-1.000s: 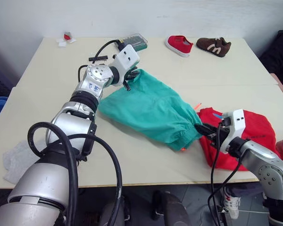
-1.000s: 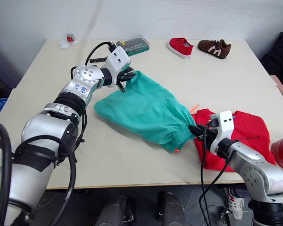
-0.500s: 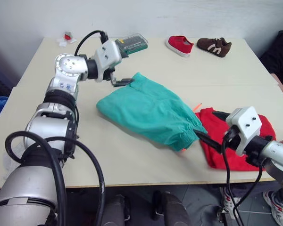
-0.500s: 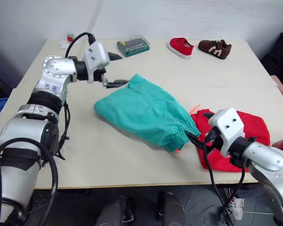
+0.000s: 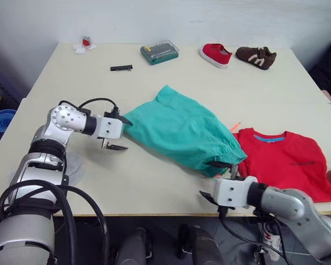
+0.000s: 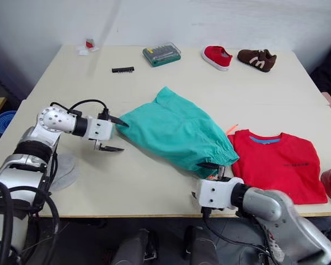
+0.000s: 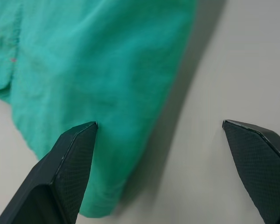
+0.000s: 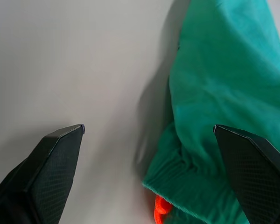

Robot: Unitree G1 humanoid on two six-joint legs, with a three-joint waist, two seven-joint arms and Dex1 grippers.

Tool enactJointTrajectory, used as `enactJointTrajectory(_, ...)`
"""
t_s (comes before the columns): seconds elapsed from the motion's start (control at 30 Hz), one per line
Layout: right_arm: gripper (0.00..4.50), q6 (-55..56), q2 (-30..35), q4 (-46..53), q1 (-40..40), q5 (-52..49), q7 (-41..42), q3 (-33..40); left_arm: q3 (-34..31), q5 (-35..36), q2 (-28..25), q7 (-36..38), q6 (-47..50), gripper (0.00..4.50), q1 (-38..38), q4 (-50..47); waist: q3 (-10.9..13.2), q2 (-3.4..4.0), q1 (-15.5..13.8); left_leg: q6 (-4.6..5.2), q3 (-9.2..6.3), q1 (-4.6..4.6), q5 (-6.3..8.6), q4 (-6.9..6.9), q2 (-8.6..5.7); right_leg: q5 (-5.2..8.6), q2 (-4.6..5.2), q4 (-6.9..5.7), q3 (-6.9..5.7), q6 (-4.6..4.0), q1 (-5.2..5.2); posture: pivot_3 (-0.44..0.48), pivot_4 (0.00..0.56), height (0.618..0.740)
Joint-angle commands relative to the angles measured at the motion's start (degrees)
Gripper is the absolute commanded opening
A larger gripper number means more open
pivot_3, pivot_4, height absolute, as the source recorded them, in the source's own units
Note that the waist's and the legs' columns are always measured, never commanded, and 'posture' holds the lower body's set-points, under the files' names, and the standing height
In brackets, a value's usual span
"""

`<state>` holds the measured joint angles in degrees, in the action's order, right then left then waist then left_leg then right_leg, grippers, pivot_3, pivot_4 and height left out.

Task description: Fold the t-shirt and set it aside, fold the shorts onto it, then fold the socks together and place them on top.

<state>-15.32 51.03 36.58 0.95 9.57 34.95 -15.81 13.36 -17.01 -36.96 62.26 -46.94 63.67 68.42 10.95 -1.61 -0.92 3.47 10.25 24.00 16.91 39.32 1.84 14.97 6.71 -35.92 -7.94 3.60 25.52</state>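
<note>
The shorts (image 5: 182, 132) were spread beside the t-shirt (image 5: 284, 163). Both end effectors, left (image 5: 117, 132) and right (image 5: 216, 179), were held wide open, empty, at the shorts' opposite ends. A single layer might be pinched, spoiling the fold.

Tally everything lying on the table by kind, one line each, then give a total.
Clothing: 3 – shorts, t-shirt, grey sock
Shoes: 2 – red shoe, brown shoe
Tool items: 2 – bit case, black bit strip
Small red-and-white item: 1
Red cylindrical item: 1
Total: 9
</note>
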Motion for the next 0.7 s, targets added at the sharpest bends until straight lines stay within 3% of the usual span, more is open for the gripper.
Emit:
enactJointTrajectory(0.03,4.50,-0.10,-2.14,-3.41,2.56,8.15,-2.39,-2.06,1.27,-2.51,1.22,-5.91,-0.14,4.49,2.64,1.04,0.00,0.00,0.14,0.00,0.01,0.03,0.00,0.01,0.00,0.00,-0.02,-0.01,-0.02,0.00,0.02,0.000,0.150,0.740)
enactJointTrajectory(0.33,4.50,-0.02,-4.66,-10.08,4.47,17.62,-3.49,-2.47,4.81,-7.80,4.20,-16.84,2.28,4.49,5.01,4.06,-0.06,-0.08,0.93,0.08,0.00,-0.06,-0.10,0.05,-0.07,-0.06,-0.08,-0.05,-0.06,0.10,-0.09,0.000,0.150,0.740)
enactJointTrajectory(0.43,3.90,0.21,-4.57,-11.41,4.26,18.62,-3.31,-2.29,5.82,-9.16,4.83,-19.36,2.97,4.50,5.34,4.65,-0.11,-0.13,0.76,0.08,-0.04,-0.21,-0.09,0.05,-0.07,-0.07,0.00,-0.04,-0.03,0.10,-0.25,0.000,0.150,0.740)
enactJointTrajectory(0.5,3.26,0.38,-4.75,-11.82,4.11,18.58,-2.98,-2.15,5.96,-9.02,5.15,-18.52,3.17,4.11,5.34,4.99,-0.11,-0.13,0.74,0.11,-0.05,-0.35,-0.06,0.05,-0.07,-0.07,0.09,0.00,-0.02,0.10,-0.41,0.000,0.150,0.740)
enactJointTrajectory(0.7,1.07,1.53,-4.44,-12.36,3.70,19.05,-2.76,-1.51,6.37,-9.25,4.74,-17.64,3.93,2.25,5.25,5.35,-0.11,-0.13,0.86,0.09,-0.06,-0.43,-0.01,0.04,-0.05,-0.05,0.19,0.00,-0.08,0.08,-0.48,0.000,0.150,0.740)
